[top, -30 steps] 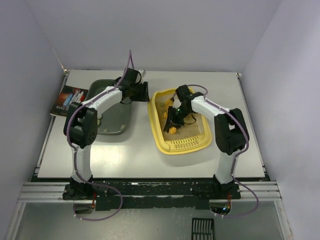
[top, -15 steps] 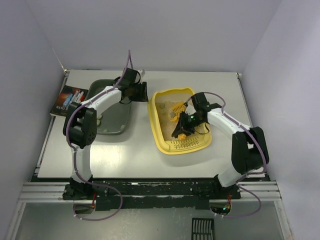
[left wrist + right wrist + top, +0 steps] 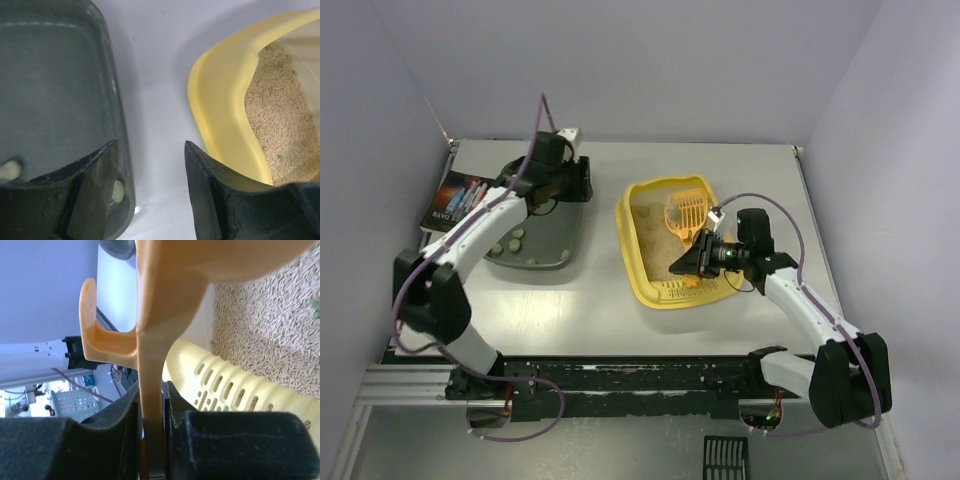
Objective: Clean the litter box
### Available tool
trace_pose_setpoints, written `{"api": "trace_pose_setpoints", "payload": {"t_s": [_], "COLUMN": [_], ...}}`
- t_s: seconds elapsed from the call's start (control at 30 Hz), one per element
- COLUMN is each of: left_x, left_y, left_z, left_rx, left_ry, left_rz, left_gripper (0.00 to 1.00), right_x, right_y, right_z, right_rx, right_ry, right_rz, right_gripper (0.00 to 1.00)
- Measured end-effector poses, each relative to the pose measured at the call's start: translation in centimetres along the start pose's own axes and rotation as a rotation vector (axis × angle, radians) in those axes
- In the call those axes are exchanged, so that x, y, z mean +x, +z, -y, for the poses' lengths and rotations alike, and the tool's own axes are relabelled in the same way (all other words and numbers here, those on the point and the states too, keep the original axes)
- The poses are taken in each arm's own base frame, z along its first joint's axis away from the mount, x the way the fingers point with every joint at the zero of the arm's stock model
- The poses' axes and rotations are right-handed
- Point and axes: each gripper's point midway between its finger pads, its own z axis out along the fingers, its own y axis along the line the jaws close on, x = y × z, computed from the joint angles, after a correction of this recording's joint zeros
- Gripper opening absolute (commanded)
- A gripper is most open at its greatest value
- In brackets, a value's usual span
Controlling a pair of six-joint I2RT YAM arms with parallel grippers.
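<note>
The yellow litter box [image 3: 638,262] sits mid-table with beige litter [image 3: 270,325] and a slotted ledge [image 3: 235,390] at its near end. My right gripper [image 3: 702,256] is shut on the handle of an orange slotted scoop [image 3: 685,211], whose head is over the far part of the box. In the right wrist view the handle [image 3: 150,365] is pinched between the fingers of the right gripper [image 3: 151,390]. My left gripper [image 3: 575,181] is open over the strip of table between the box rim [image 3: 220,100] and a grey tray [image 3: 50,90]; in the left wrist view nothing is in the left gripper [image 3: 150,145].
The dark grey tray [image 3: 555,250] to the left of the box holds several pale lumps [image 3: 506,245]; one lump [image 3: 118,190] shows by my left finger. A printed booklet [image 3: 455,200] lies at the table's left edge. Walls close in the back and both sides.
My right arm has drawn back toward the near right with the scoop, whose head now points to the box's far end. The left gripper has shifted a little left.
</note>
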Motion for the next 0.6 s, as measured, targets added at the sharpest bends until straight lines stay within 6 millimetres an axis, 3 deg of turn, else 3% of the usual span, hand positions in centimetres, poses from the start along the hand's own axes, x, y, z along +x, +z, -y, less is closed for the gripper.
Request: {"api": "trace_pose_setpoints", "payload": {"t_s": [0.17,0.27,0.37,0.53,0.6], "left_x": [-2.8,-2.9,-1.2,3.7,4.4], "left_y": [-5.9,-8.4,-9.8,-11.1,-11.7], "left_z": [-2.8,-5.4,-7.1,-8.5,-8.8], "left_rx": [-0.064,-0.135,-0.186,-0.22,-0.227], "left_ry": [0.016,0.025,0.051,0.096,0.103], "left_rz": [0.107,0.111,0.075,-0.031,-0.043], "left_gripper": [0.64,0.62,0.62,0.63,0.62], "right_x": [2.0,2.5,2.3,2.2,2.0], "right_y": [0.0,0.0,0.1,-0.1,-0.3], "right_z": [-0.3,-0.8,-1.5,-2.4,-2.8], "right_rx": [-0.113,-0.196,-0.284,-0.424,-0.48], "right_ry": [0.013,0.028,0.044,0.097,0.123], "right_rz": [0.044,0.084,0.13,0.181,0.193], "right_gripper": [0.0,0.0,0.0,0.0,0.0]}}
